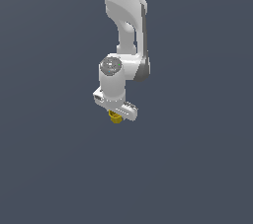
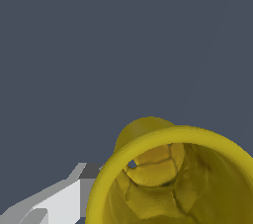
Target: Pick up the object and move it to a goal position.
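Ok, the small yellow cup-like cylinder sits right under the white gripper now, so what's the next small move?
Probably check the grip with a slight upward lift. The small yellow hollow-topped cylinder sits tight beneath the white gripper and fills the wrist view, but neither view shows the jaws closed on it, and no goal marker is visible.

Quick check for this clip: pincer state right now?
Pincer: fingers hidden under the hand, so open or shut cannot be told; the yellow object sits right at its tip.

plain dark blue-grey backdrop (image 1: 49,168), flat and uniform, filling both views
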Available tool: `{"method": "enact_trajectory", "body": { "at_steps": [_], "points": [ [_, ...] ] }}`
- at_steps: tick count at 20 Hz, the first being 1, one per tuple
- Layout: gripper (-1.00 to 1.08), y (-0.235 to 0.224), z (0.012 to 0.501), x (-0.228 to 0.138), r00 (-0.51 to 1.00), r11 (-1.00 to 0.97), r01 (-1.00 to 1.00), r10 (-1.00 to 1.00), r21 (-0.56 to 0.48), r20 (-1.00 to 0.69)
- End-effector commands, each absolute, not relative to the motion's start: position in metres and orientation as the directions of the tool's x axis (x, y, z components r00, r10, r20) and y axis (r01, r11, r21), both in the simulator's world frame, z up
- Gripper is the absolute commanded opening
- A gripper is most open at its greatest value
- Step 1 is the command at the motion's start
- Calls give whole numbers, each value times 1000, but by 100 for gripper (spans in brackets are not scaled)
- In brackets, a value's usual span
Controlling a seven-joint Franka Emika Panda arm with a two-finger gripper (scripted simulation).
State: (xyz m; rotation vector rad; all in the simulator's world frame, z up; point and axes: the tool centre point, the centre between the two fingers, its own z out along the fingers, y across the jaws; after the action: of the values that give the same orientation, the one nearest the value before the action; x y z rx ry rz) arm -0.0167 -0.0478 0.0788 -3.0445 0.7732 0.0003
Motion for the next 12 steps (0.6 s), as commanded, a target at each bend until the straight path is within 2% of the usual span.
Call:
{"method": "enact_trajectory", "body": {
  "at_steps": [1, 12],
  "points": [
    [-100, -68, 86, -2, 879, -879, -477, -477, -1, 1],
    [-100, -139, 111, 51, 879, -879, -477, -477, 0, 0]
  ]
}}
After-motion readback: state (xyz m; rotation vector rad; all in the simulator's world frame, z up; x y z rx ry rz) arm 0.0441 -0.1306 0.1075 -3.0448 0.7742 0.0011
